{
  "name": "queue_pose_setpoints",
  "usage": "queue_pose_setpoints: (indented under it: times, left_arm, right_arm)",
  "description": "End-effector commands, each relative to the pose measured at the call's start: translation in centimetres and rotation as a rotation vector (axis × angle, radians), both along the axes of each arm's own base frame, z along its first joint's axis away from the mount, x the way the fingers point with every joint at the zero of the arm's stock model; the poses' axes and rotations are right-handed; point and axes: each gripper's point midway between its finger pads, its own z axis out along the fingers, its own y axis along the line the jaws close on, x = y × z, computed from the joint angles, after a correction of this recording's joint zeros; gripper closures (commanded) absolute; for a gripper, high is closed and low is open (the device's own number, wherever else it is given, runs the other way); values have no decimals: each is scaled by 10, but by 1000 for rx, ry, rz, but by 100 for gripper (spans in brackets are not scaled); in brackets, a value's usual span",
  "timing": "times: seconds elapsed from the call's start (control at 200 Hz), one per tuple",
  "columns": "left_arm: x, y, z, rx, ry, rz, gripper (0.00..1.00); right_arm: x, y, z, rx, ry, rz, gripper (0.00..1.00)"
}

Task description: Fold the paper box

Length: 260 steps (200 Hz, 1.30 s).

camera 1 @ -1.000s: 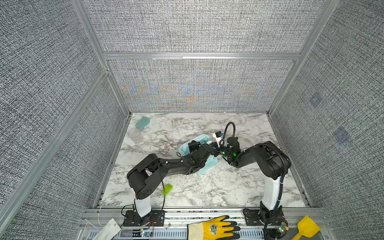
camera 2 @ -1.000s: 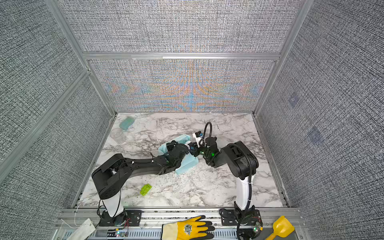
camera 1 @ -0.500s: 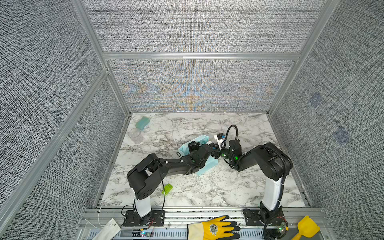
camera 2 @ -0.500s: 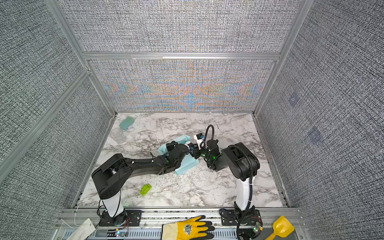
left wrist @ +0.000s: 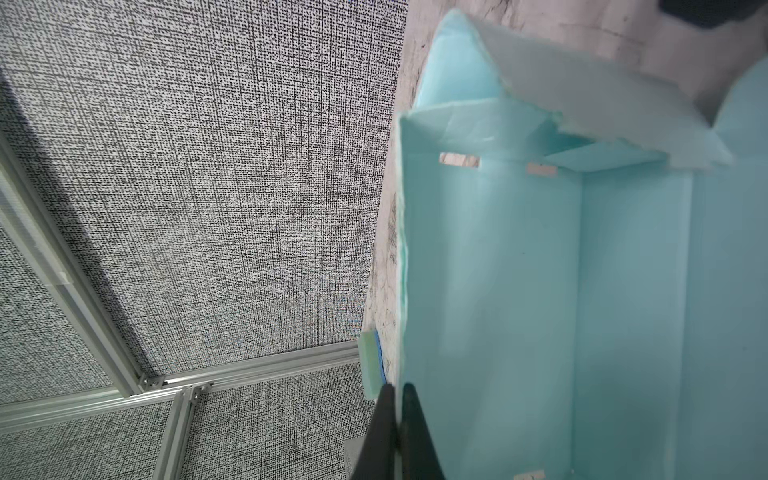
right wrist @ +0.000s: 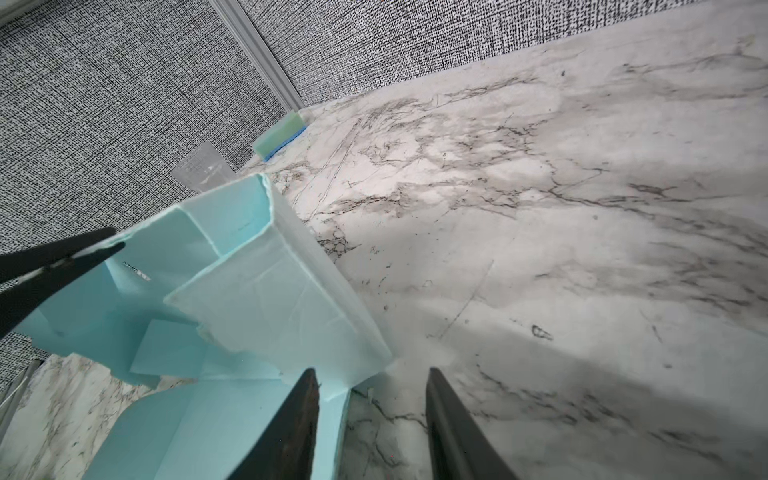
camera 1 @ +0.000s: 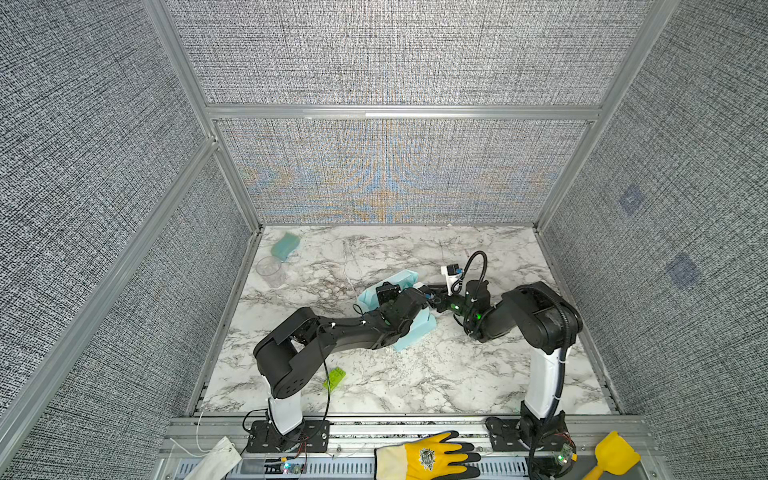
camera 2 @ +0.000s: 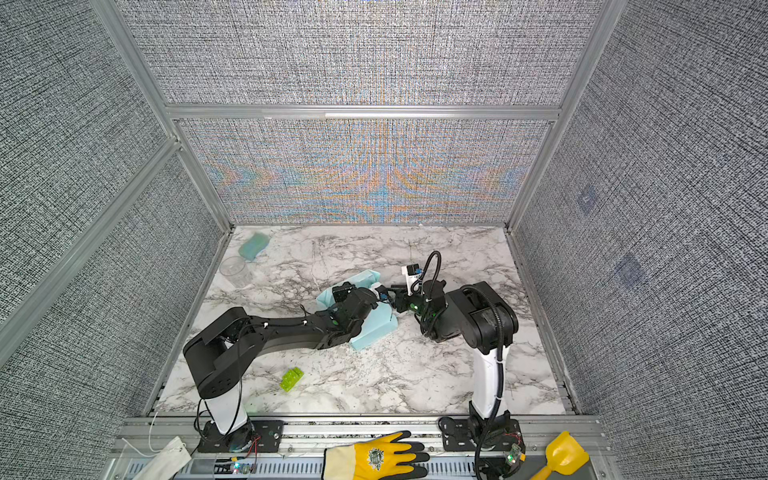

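In both top views your paper box point(camera 1: 420, 329) sits half-raised near the middle of the marble table point(camera 1: 457, 374), and both arms meet over it. The left arm point(camera 1: 340, 332) comes in from 8 o'clock and the right arm point(camera 1: 519, 316) from 3 o'clock. From the box, a teal sponge point(camera 1: 285, 245) lies at 10 o'clock by the far corner, with a clear cup point(camera 1: 269, 269) just beside it. A lime-green toy brick point(camera 1: 335, 378) lies at 7 o'clock, well apart.

In the left wrist view your left gripper point(left wrist: 397, 392) has its jaws pressed together on the top edge of a standing side wall, pinching the thin cardboard. You look into the box's pale blue inside: floor, raised walls, and an end flap leaning loosely over the far end.

In the right wrist view your right gripper point(right wrist: 370, 376) is spread. One finger lies over the box's inside and the other over bare marble. The box's near corner pokes between them, and nothing is clamped there. Across the box you can see the left gripper's fingers nipping the wall edge
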Motion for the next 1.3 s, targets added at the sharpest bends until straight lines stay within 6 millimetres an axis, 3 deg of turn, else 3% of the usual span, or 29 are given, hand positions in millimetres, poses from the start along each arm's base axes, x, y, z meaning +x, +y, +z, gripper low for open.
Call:
queue_pose_setpoints:
  times: [0.0,0.395,0.895,1.296]
  left_arm:
    - [1,-3,4,-20,-7,-9,100]
    - [-6,-7,3,-19,-17,-39,100]
    - [-22,-8,6,-51,-21,-91,100]
    - [-11,2,0,-63,-2,-53,100]
  right_arm:
    - [5,3,4,7,3,-10,56]
    - [-2,26,-5,-97,-19,41,56]
    - [-6,38,9,-132,-84,69,57]
    - [-11,46,16,-144,-116,101,57]
